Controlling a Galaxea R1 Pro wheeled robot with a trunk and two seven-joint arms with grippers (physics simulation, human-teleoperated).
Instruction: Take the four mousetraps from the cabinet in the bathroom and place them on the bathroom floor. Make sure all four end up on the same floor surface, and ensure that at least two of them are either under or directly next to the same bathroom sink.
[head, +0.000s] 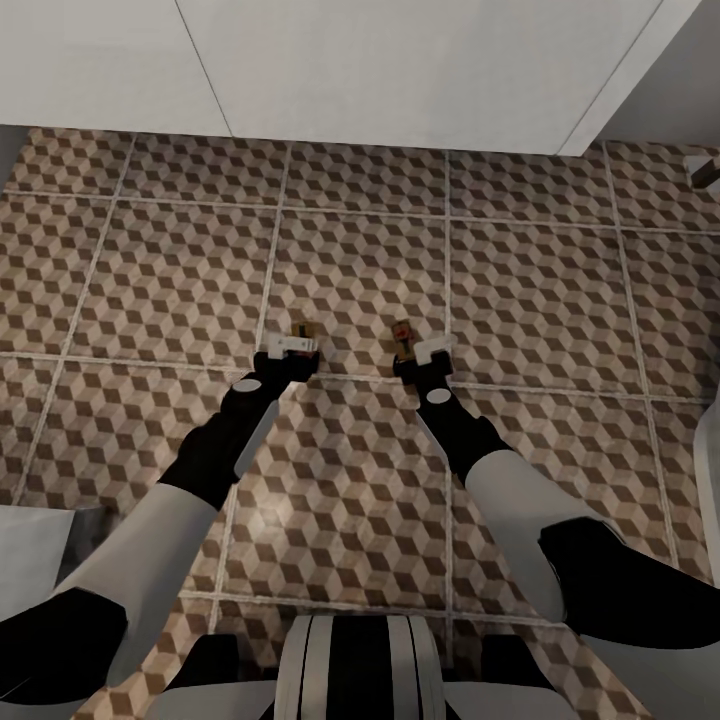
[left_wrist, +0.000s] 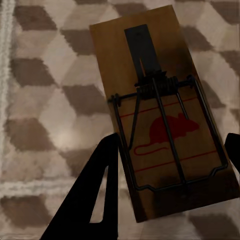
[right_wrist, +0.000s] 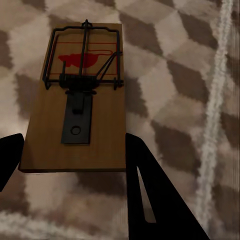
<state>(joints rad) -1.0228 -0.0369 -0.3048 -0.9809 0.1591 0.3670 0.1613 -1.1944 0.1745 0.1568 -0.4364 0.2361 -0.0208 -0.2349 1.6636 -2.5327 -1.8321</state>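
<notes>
Across the head view spreads the bathroom floor (head: 360, 260), large square tiles printed with brown, beige and white cubes and split by pale grout lines. A white panelled surface (head: 380, 60) borders it at the far edge. Both arms reach down and forward over the tiles.

At the left gripper (head: 288, 350) a small mousetrap (head: 303, 329) pokes out just beyond the black fingertips; at the right gripper (head: 428, 356) a second mousetrap (head: 403, 334) does the same. The two traps are apart, over the same tile.

From the head they are only tiny tan slivers. The wrist cameras give the detail: the left mousetrap (left_wrist: 160, 115) is a tan-brown wooden board with a black metal plate, a coiled spring, a wire bar and a red printed mouse. It sits between the dark fingers (left_wrist: 95, 195), which close against its long edges. The right mousetrap (right_wrist: 77, 100) carries the same fittings, and the right fingers (right_wrist: 150, 195) flank its near end, pinching it. Cube tiles lie behind both.
</notes>
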